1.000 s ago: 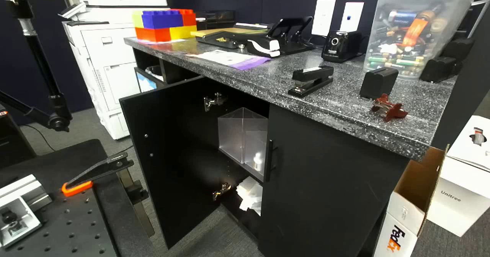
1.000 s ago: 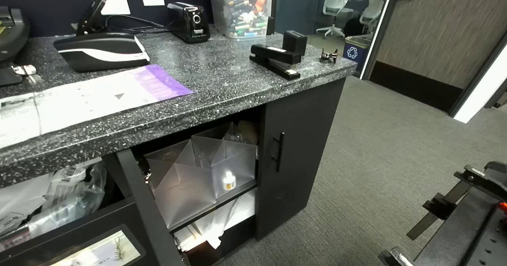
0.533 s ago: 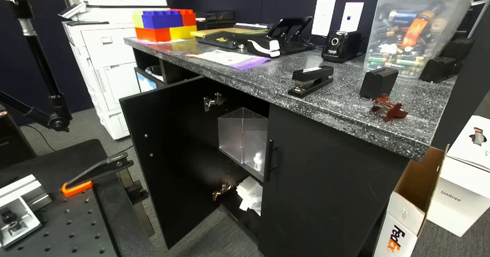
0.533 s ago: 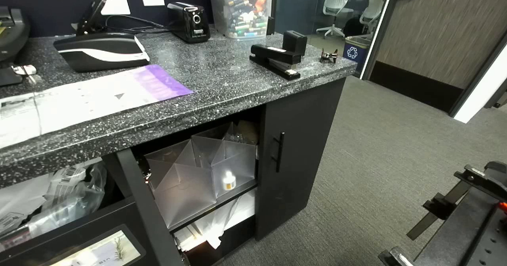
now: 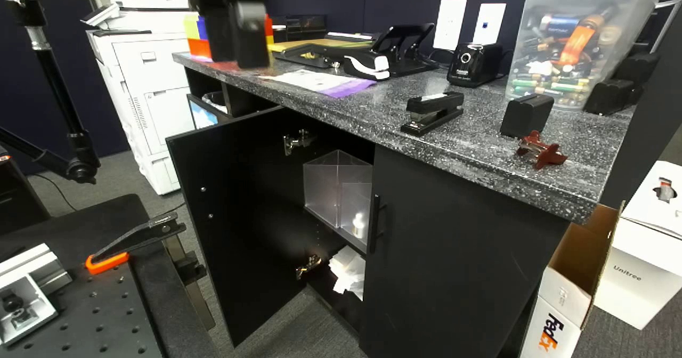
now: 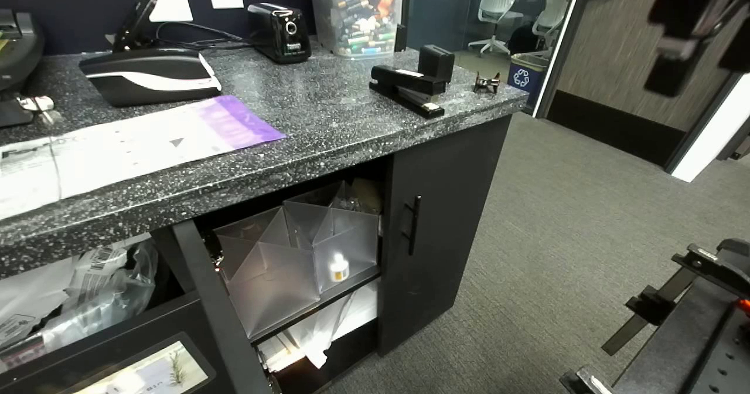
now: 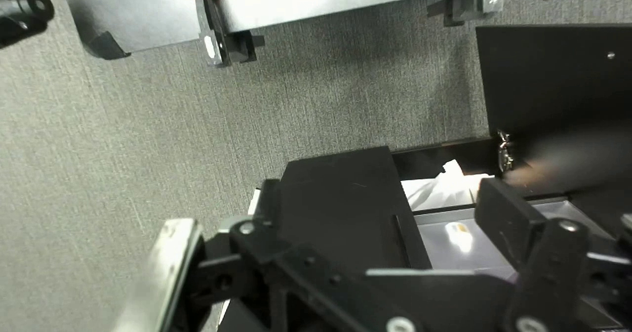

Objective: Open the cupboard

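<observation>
The black cupboard stands under a speckled granite counter. One door is swung wide open; it also shows in the wrist view. The door beside it is shut, with a black bar handle; this shut door also shows in the wrist view. Inside are clear boxes, a small white bottle and white paper. My gripper is open, empty and raised above counter height, apart from the cupboard. Its spread fingers frame the shut door and handle in the wrist view.
A stapler, a black block and a tub of batteries stand on the counter. A black perforated bench with a clamp faces the cupboard. An open carton stands beside the cupboard.
My gripper has come into view at the top of both exterior views, blurred by motion. The cupboard doors and the things on the counter have not moved.
</observation>
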Robot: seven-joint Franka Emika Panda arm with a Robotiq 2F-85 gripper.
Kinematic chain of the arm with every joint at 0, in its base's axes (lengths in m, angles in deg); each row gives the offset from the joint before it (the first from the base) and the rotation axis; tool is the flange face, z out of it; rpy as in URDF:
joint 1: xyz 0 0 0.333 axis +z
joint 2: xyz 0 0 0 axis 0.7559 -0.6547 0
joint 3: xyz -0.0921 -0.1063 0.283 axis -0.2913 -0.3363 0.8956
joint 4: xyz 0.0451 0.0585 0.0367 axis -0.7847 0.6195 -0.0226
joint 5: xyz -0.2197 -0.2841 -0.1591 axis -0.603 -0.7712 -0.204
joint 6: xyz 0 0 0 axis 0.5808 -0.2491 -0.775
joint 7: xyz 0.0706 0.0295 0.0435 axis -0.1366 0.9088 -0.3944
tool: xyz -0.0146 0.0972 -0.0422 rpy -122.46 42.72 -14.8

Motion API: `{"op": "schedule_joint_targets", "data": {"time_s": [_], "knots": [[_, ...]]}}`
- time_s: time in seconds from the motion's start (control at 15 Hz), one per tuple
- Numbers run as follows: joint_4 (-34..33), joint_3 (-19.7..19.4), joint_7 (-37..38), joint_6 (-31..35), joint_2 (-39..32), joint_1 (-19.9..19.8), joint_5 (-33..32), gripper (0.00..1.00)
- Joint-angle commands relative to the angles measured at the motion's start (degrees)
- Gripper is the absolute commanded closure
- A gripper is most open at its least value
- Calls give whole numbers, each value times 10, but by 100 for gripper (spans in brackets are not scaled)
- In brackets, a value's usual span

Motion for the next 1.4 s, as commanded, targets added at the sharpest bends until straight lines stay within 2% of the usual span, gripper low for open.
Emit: {"op": "schedule_joint_targets", "data": {"time_s": [0.0, 0.27, 0.47, 0.73, 1.13, 1.33], "knots": [[-41, -30, -28, 98, -145, -3, -18, 0], [-71, -53, -23, 225, -284, 15, -37, 0], [-107, -87, -16, 299, -374, 45, -64, 0], [-159, -102, -45, 388, -480, 57, -31, 0], [-222, -116, -71, 521, -583, 76, -3, 0], [-246, -105, -87, 556, -614, 77, 15, 0]]}}
